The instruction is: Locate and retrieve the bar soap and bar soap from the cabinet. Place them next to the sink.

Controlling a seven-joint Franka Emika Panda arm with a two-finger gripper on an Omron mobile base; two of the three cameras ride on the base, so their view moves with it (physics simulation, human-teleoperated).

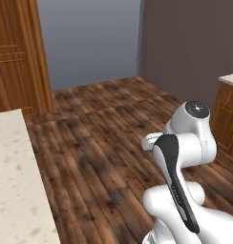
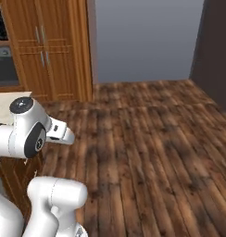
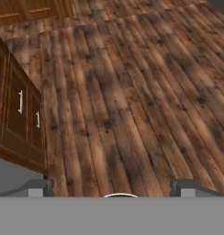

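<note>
The bar soaps, the cabinet and the sink are out of view. My gripper point(image 3: 114, 189) is open in the hand view, and its two dark fingertips point(image 3: 40, 187) stand wide apart at the bottom with nothing between them. It looks down over bare plank floor point(image 3: 132, 92). The white arm folds up at the lower right of the left base view point(image 1: 185, 162) and at the lower left of the right base view point(image 2: 31, 134).
A speckled beige counter point(image 1: 13, 181) runs along the left, over wooden counter units with short silver handles point(image 3: 22, 114). Tall wooden cupboards point(image 2: 50, 51) and an oven point(image 2: 3, 65) stand at the back left. Another counter unit point(image 1: 228, 114) and a dark wall point(image 1: 185, 43) are on the right.
</note>
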